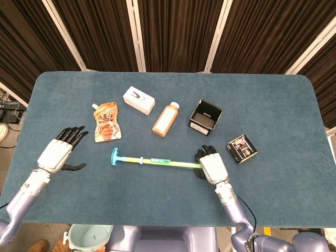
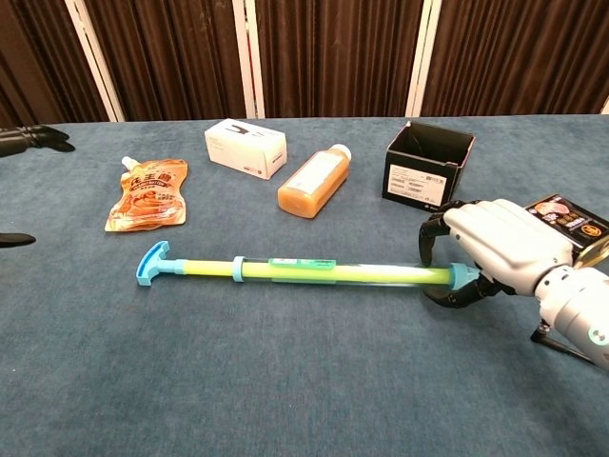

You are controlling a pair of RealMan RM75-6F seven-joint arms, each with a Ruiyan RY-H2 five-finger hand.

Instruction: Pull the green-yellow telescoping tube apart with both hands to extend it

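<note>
The green-yellow telescoping tube (image 1: 157, 161) lies on the blue table, slightly slanted, with its blue T-handle (image 1: 113, 156) at the left. In the chest view the tube (image 2: 304, 271) runs from the T-handle (image 2: 150, 264) to a blue cap inside my right hand. My right hand (image 1: 211, 165) grips the tube's right end, fingers curled over it and thumb under, as the chest view shows (image 2: 495, 243). My left hand (image 1: 59, 152) hovers open well left of the T-handle, touching nothing. Only its fingertips (image 2: 33, 140) show at the chest view's left edge.
Behind the tube lie an orange pouch (image 1: 107, 122), a white box (image 1: 139, 100), an orange juice bottle (image 1: 166, 119) and an open black box (image 1: 206, 117). A small dark packet (image 1: 241, 148) sits just right of my right hand.
</note>
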